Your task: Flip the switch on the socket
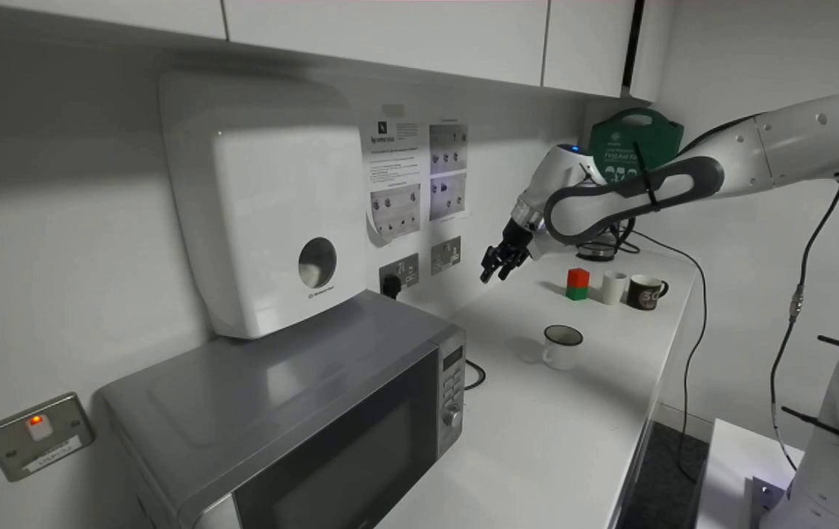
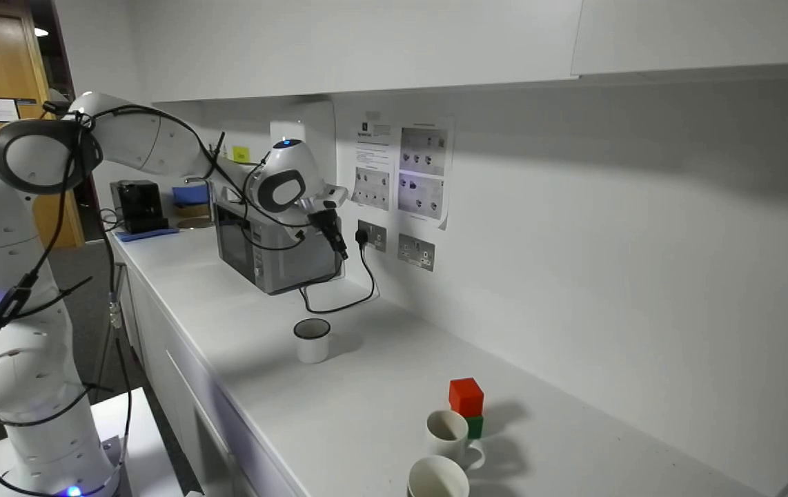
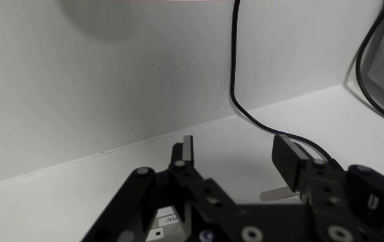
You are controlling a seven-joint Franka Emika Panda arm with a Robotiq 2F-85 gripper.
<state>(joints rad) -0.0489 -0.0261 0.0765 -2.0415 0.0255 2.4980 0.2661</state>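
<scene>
**Hazards of a wide-set approach**

Left to right in an exterior view: the microwave stands near the back edge of the table. Above that edge, the plugged socket bears a black plug; a sideways approach could snag the cord and drag the plug loose. Next comes the bare socket. The switches are too small to make out, and the task does not say which socket is meant, so the wrong one might be pressed. The tool hangs near both, apparently short of contact, its fingers parted and grasping nothing. Such a spread may strike a rim or the plug rather than a switch; a narrower tip would probably serve better. In the wrist view the fingers cover parts of the sockets, so aim could suffer, and a hard, slanting push might skid. Farther right, between back and front edges, a white mug could tip under a low retreat.
</scene>
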